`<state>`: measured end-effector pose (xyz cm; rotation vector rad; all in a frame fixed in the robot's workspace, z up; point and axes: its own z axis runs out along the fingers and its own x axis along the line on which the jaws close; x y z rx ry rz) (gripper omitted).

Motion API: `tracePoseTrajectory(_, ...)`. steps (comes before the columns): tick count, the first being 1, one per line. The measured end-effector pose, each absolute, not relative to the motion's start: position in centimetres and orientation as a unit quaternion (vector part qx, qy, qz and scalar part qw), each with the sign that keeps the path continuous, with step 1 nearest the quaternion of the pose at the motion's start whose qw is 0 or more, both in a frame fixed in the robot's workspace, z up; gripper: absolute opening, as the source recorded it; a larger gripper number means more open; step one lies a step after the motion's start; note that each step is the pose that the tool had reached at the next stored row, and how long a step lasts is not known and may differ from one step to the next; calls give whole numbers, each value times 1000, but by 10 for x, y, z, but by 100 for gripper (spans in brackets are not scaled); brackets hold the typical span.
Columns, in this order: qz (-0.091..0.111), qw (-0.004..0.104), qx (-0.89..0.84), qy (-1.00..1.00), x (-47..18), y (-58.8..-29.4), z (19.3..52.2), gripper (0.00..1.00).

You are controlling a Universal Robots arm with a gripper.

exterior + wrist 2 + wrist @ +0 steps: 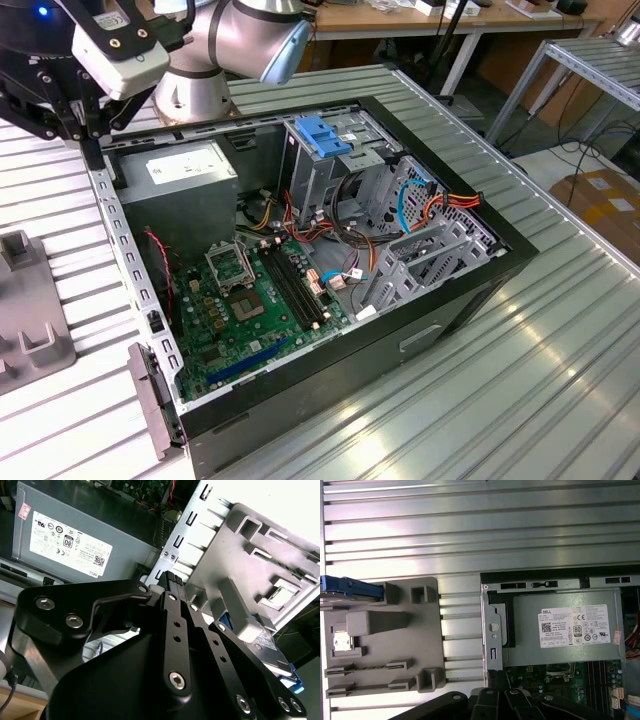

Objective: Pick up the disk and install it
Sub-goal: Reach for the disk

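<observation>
The open computer case (pixel 470 290) lies on its side on the ribbed metal table (pixel 560 340); inside it the green motherboard (pixel 250 300) sits beside the grey power supply (pixel 180 172), and a blue plastic bracket (pixel 325 135) tops the drive bay (pixel 320 175). A grey moulded holder (pixel 25 310) rests on the table just beside the case, at the exterior view's left.

The disk (pixel 347 588) lies in that holder at the end farthest from the case; in the first wrist view its blue rail and a strip of grey metal show at the holder's (pixel 385 635) outer corner; in the second wrist view the disk (pixel 265 642) shows past the holder's (pixel 250 555) raised blocks, its blue rail at the edge.

The tool (pixel 92 142) hangs from the arm (pixel 230 40) over the corner of the case by the power supply, well apart from the disk; in the second wrist view the tool (pixel 172 579) has its black fingers (pixel 170 630) drawn narrow, the tips together with nothing held between them; they point at the perforated metal wall (pixel 180 535) of the case, with the power supply (pixel 70 535) to one side and the holder to the other. In the first wrist view the tool (pixel 497 680) sits above that same wall (pixel 492 630), next to the power supply (pixel 565 627); whether the tips touch the metal, I cannot tell.
</observation>
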<state>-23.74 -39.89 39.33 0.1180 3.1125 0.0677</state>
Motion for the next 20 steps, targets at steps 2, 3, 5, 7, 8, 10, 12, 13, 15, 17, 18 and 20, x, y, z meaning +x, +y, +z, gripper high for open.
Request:
tracePoseTrajectory(2, 22, 13, 38, 999, -239, -399, 393, 10)
tracePoseTrajectory(3, 22, 13, 38, 999, -239, -399, 393, 10)
tracePoseTrajectory(5, 22, 13, 38, 999, -240, -399, 393, 10)
tracePoseTrajectory(7, 22, 13, 38, 999, -242, -399, 393, 10)
tracePoseTrajectory(8, 22, 13, 38, 999, -242, -399, 393, 10)
tracePoseTrajectory(10, 22, 13, 38, 999, -244, -399, 393, 10)
tracePoseTrajectory(12, 22, 13, 38, 999, -245, -399, 393, 10)
tracePoseTrajectory(13, 22, 13, 38, 999, -246, -399, 393, 10)
tracePoseTrajectory(15, 22, 13, 38, 999, -247, -399, 393, 10)
tracePoseTrajectory(17, 22, 13, 38, 999, -249, -399, 393, 10)
tracePoseTrajectory(18, 22, 13, 38, 999, -249, -399, 393, 10)
tracePoseTrajectory(20, 22, 13, 38, 999, -251, -399, 393, 10)
